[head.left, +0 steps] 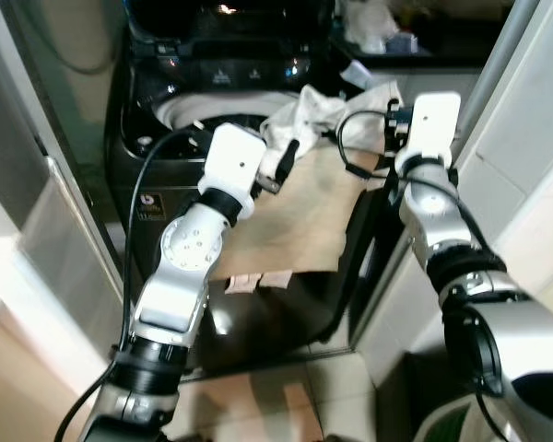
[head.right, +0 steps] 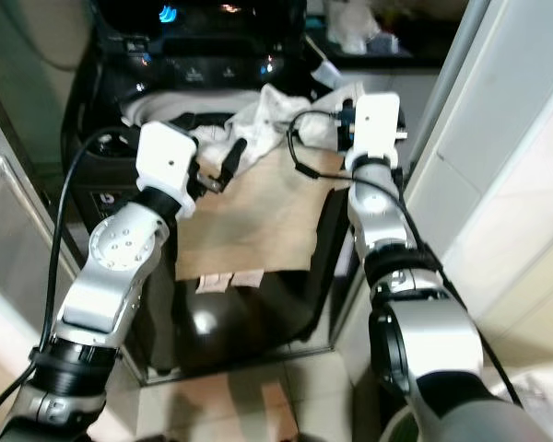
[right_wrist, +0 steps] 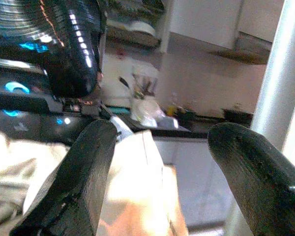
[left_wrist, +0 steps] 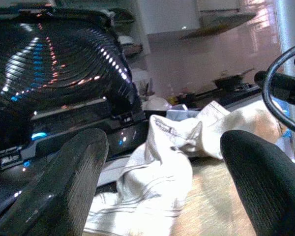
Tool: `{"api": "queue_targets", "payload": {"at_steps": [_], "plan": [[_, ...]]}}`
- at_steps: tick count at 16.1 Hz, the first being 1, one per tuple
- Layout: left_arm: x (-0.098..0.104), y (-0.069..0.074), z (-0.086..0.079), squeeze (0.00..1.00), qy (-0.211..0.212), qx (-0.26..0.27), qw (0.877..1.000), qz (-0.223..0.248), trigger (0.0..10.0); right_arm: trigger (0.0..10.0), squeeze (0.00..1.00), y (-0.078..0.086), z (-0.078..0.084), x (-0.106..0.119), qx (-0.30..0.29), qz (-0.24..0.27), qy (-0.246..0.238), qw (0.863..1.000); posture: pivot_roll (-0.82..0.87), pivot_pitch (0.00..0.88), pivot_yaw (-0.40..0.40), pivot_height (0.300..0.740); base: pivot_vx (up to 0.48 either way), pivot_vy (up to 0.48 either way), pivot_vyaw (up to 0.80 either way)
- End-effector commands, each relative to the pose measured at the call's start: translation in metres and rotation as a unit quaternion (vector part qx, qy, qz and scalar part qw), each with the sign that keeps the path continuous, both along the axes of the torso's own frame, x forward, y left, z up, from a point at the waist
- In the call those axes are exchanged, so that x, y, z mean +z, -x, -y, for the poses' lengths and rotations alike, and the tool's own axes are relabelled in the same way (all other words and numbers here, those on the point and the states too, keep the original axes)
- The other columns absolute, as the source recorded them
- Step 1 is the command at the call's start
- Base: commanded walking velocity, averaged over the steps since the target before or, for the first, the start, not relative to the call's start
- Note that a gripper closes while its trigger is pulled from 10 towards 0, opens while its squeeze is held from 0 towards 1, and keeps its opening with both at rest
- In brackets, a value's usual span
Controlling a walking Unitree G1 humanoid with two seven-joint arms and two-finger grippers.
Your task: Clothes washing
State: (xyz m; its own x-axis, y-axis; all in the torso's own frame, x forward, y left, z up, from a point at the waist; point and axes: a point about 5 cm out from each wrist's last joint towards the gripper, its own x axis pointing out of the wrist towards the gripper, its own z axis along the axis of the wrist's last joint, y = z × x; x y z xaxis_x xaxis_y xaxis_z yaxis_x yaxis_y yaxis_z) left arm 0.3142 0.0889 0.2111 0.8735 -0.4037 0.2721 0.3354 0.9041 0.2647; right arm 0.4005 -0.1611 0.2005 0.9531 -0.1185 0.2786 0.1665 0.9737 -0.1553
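From the head views, a dark top-loading washing machine (head.left: 166, 138) stands ahead with its lid raised, and a tan cloth (head.left: 295, 216) is spread flat over the front of its top, its long side running from the tub rim toward the robot. A crumpled white garment (head.left: 318, 110) lies heaped at the far edge of that cloth, part of it trailing over the tub rim. The left gripper (head.left: 283, 166) reaches in above the tan cloth, its jaws just short of the white garment and pointing at it. The right gripper (head.right: 350, 115) is raised on the other side of the heap, close to the garment's end; here I cannot tell how its jaws stand. The left wrist view adds that the left jaws are spread wide and empty, with the white garment lying between and beyond the fingers (left_wrist: 64, 187), its folds running away toward the lit control panel (left_wrist: 64, 132) and the ribbed lid above it. The right wrist view shows the right jaws wide apart too, holding nothing, with pale cloth (right_wrist: 132, 187) lying beneath and between them.
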Motion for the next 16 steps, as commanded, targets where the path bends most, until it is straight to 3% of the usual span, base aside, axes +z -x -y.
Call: {"api": "queue_targets", "payload": {"at_steps": [1, 3, 6, 8, 11, 13, 16], "plan": [[0.005, 0.000, 0.001, 0.00, 0.010, 0.002, 1.000, 0.004, 10.0, 10.0, 0.00, -0.003, -0.001, 0.006, 0.005, -0.002, 0.001, 1.000, 0.01, 0.000, -0.063, 0.740, 0.469, 0.000, 0.00], [0.005, -0.001, -0.004, 0.00, 0.007, 0.030, 0.999, 0.009, 10.0, 10.0, 0.00, -0.003, -0.009, 0.001, 0.025, -0.020, 0.002, 0.999, 0.02, 0.000, -0.076, 0.740, 0.448, 0.000, 0.00], [0.006, 0.000, -0.006, 0.00, 0.015, 0.040, 0.999, 0.012, 10.0, 10.0, 0.00, -0.005, -0.024, -0.020, 0.072, -0.104, -0.018, 0.992, 0.03, 0.000, -0.084, 0.740, 0.000, 0.000, 0.00], [0.007, 0.003, -0.005, 0.00, 0.019, 0.039, 0.999, 0.014, 10.0, 10.0, 0.00, -0.007, -0.033, -0.025, 0.086, -0.148, -0.057, 0.984, 0.04, 0.000, -0.088, 0.740, 0.000, 0.000, 0.00], [0.007, 0.004, -0.004, 0.00, 0.021, 0.039, 0.999, 0.014, 10.0, 10.0, 0.00, -0.009, -0.036, -0.023, 0.081, -0.166, -0.080, 0.980, 0.05, 0.000, -0.095, 0.740, 0.000, 0.000, 0.00], [0.007, 0.006, -0.006, 0.00, 0.023, 0.043, 0.999, 0.012, 10.0, 10.0, 0.00, -0.012, -0.043, -0.017, 0.098, -0.184, -0.072, 0.975, 0.06, 0.000, -0.097, 0.740, 0.000, 0.000, 0.00], [0.005, 0.008, -0.003, 0.00, 0.023, 0.037, 0.999, 0.005, 10.0, 10.0, 0.00, -0.018, -0.046, -0.002, 0.090, -0.197, -0.003, 0.976, 0.06, 0.000, -0.094, 0.740, 0.000, 0.000, 0.00]]}}
